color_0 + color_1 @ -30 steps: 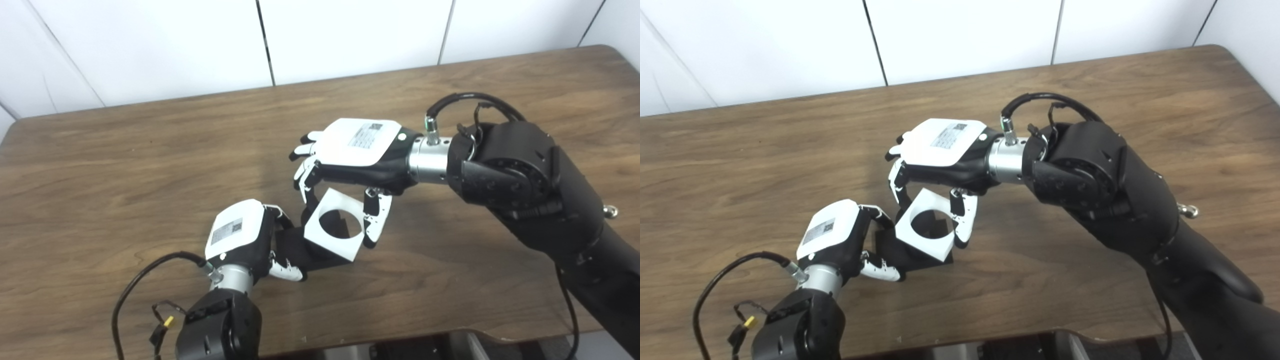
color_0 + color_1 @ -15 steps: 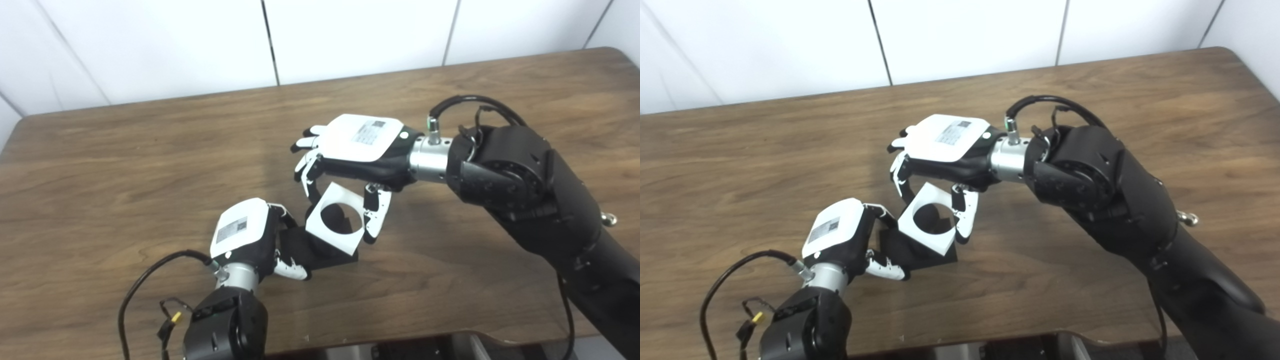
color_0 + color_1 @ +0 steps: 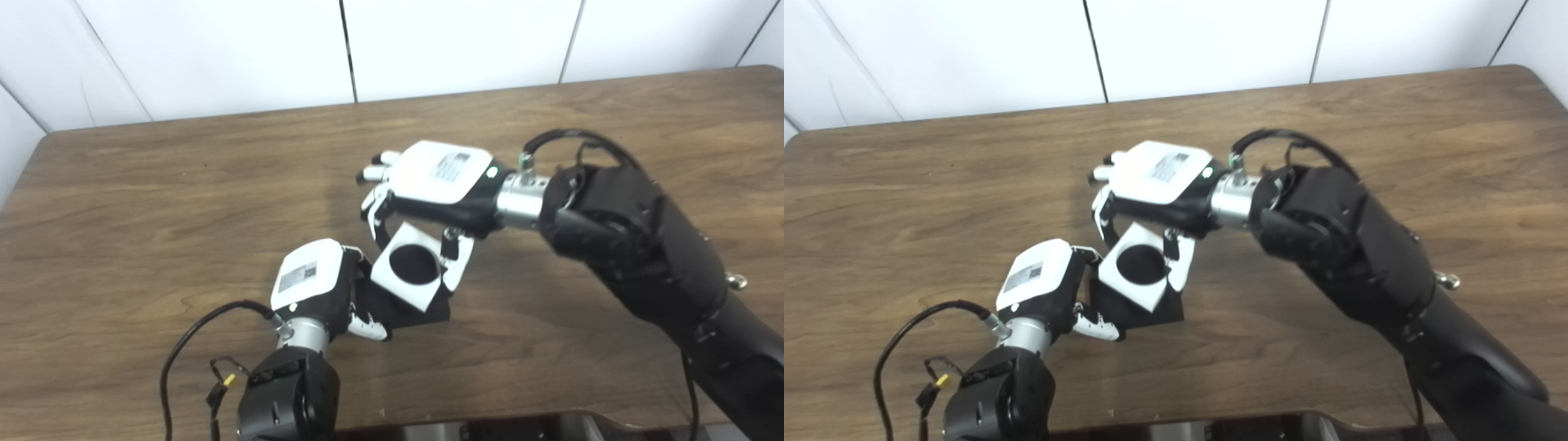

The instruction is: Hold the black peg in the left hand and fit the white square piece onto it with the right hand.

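My left hand (image 3: 309, 285) grips the black peg (image 3: 401, 303) low over the table (image 3: 153, 202). My right hand (image 3: 429, 190), at one o'clock from it, pinches the white square piece (image 3: 409, 266); its round hole shows all black, seemingly lined up on the peg's axis.

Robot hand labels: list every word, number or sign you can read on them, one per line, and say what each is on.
Label on the back of the left robot hand: printed block, too blurred to read.
Label on the back of the right robot hand: printed block, too blurred to read.
No other text shows on the white square piece or table.
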Controlling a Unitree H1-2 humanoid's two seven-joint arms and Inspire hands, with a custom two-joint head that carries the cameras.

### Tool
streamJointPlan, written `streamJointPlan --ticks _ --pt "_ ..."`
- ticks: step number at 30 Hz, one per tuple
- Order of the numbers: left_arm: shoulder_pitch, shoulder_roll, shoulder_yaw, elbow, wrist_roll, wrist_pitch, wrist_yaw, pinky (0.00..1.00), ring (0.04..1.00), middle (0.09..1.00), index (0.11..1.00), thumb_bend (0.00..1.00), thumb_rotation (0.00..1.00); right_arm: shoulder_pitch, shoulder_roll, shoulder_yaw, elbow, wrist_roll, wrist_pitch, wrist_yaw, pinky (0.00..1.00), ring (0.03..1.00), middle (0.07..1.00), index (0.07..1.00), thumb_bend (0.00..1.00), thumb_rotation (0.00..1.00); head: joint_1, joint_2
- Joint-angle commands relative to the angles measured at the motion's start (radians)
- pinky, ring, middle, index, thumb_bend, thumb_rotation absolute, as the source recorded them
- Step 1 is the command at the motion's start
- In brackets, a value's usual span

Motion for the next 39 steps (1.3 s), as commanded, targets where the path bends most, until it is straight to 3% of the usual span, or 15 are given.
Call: streamJointPlan --ticks 1,17,19,20,24,31,39 --pt "-0.001 -0.112 -0.021 -0.004 0.018 -0.003 0.011 0.93 0.899 0.793 0.481 0.52 0.05 -0.024 0.012 -0.005 -0.011 -0.008 -0.011 -0.006 1.00 0.951 0.799 0.482 0.53 0.14 -0.001 0.001" --pt "0.000 -0.121 -0.026 0.002 0.011 0.006 0.027 0.94 0.900 0.789 0.482 0.52 0.05 -0.023 0.026 -0.015 0.003 -0.007 -0.005 0.022 1.00 0.948 0.798 0.490 0.52 0.15 -0.002 0.005" --pt "-0.001 -0.122 -0.026 0.003 0.014 0.007 0.026 0.94 0.898 0.789 0.482 0.52 0.05 -0.031 0.018 -0.017 0.005 -0.008 0.000 0.036 1.00 0.954 0.814 0.648 0.92 0.31 -0.001 0.004" --pt "-0.002 -0.122 -0.026 0.004 0.015 0.007 0.026 0.94 0.898 0.789 0.482 0.52 0.05 -0.037 0.012 -0.016 0.004 -0.014 0.005 0.050 1.00 0.963 0.830 0.689 0.96 0.36 0.000 0.004" --pt "-0.005 -0.119 -0.027 0.006 0.023 0.004 0.021 0.93 0.893 0.789 0.482 0.52 0.05 -0.051 0.001 -0.017 0.007 -0.023 0.018 0.089 1.00 0.992 0.898 0.813 1.00 0.49 0.000 0.003" --pt "-0.004 -0.118 -0.026 0.002 0.015 0.004 0.025 0.93 0.892 0.784 0.482 0.52 0.05 -0.054 0.004 -0.025 -0.019 -0.033 0.076 0.154 1.00 1.000 0.996 0.973 1.00 0.53 -0.005 0.006" --pt "-0.003 -0.118 -0.025 0.001 0.021 0.004 0.019 0.93 0.896 0.791 0.482 0.52 0.05 -0.066 0.001 -0.039 -0.031 -0.036 0.078 0.166 1.00 1.000 1.000 1.000 1.00 0.56 -0.005 0.008"
